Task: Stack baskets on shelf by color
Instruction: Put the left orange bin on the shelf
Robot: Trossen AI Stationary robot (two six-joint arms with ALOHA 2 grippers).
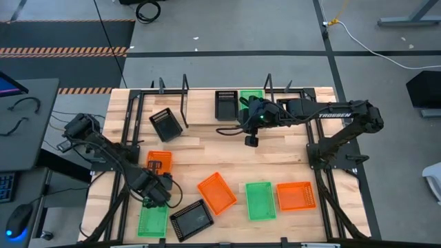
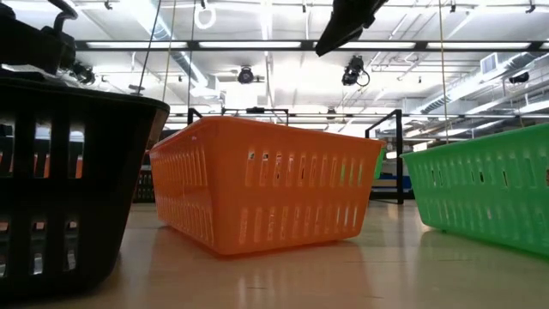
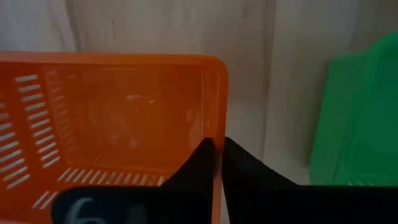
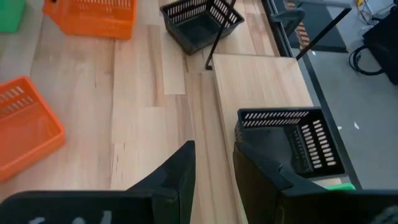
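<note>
Early stage, most baskets are off the shelf (image 1: 200, 103).

Left side of the bench (image 1: 275, 155): left gripper (image 1: 153, 180) is down at the near-left orange basket (image 1: 159, 163); in its wrist view the fingers (image 3: 200, 163) are pressed together on that basket's wall, pinching it. Judged: pickup just made, lift pending. Beside it a green basket (image 1: 152, 220) and a black basket (image 1: 191, 219) lie at the front edge. Another black basket (image 1: 166, 125) sits tilted by the shelf's left rods, whether on the board or not, can't tell.

Middle: a second orange basket (image 1: 217, 192), a green basket (image 1: 260, 200) and a third orange basket (image 1: 296, 195) lie loose on the bench.

Shelf, right part: one black basket (image 1: 227, 104) and one green one (image 1: 251, 97) side by side; no stack visible yet.

Right gripper (image 1: 251, 140) hovers just off the shelf, fingers spread, holding nothing.

Left to do: roughly seven baskets, all three colour stacks.
</note>
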